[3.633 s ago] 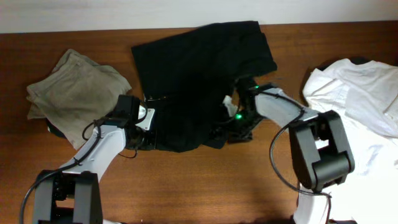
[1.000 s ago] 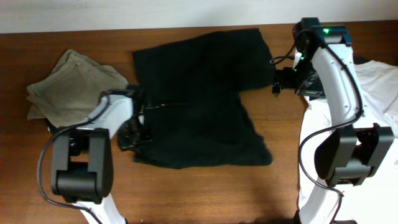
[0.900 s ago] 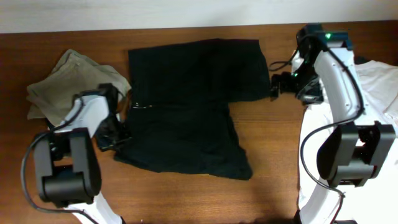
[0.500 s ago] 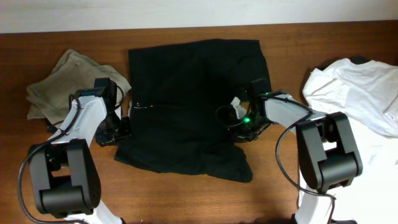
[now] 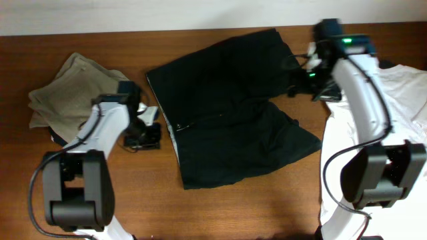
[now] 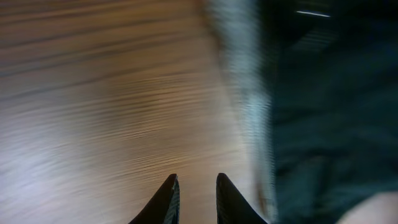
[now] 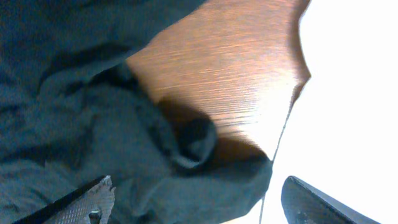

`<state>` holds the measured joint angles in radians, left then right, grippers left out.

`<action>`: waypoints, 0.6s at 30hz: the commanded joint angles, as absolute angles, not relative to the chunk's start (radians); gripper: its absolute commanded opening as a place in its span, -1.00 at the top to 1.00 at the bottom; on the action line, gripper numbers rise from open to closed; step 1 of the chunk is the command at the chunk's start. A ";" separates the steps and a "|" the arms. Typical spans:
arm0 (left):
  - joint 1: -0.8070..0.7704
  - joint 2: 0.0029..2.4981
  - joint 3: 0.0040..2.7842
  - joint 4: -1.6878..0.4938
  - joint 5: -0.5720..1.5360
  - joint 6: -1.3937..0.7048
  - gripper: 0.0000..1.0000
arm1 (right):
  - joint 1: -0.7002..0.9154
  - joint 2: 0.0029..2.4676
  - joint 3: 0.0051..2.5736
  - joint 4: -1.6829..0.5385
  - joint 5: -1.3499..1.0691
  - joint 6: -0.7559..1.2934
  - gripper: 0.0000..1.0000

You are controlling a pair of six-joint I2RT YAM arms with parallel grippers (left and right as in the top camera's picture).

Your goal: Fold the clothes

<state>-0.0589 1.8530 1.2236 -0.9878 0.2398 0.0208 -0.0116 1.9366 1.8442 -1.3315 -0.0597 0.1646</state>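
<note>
Black shorts [image 5: 233,127] lie slanted across the surface [image 5: 220,213]. The right tool [image 7: 198,180] is spread wide over their far-right end, and the left tool [image 6: 196,177], nearly pressed together and empty, sits just off their left edge.

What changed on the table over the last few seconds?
The black garment slid right and turned, one leg now fanned out toward the white shirt. The right tool swung from the garment's middle to its far corner, open. The left tool, slightly open, is now over bare table beside the garment's edge, holding nothing. The khaki garment and white shirt stayed put.
</note>
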 commanded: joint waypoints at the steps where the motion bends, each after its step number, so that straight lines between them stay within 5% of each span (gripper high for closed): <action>1: -0.251 1.838 1.227 -0.973 0.333 0.152 0.58 | -0.059 1.979 1.810 -1.330 -0.150 0.104 -0.68; 3: -0.353 1.872 1.213 -0.973 0.288 0.152 0.64 | -0.066 1.987 1.750 -1.324 -0.152 0.105 -0.58; 6: -0.397 1.980 1.139 -0.899 0.265 0.072 0.99 | -0.066 1.987 1.728 -1.323 -0.151 0.105 -0.55; 10: -0.389 2.085 1.130 -0.943 0.102 -0.103 0.99 | -0.067 1.987 1.728 -1.323 -0.150 0.110 -0.56; 14: -0.195 2.085 1.130 -1.041 -0.111 -0.193 0.99 | -0.065 1.987 1.700 -1.277 -0.221 0.022 -0.75; 18: -0.029 2.085 1.131 -1.033 -0.101 -0.185 1.00 | -0.031 1.987 1.446 -1.135 -0.497 -0.123 -0.54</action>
<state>-0.0845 1.9816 1.1881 -1.1069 0.1371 -0.1658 -0.0563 1.9816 1.5646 -1.1725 -0.3325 -0.0334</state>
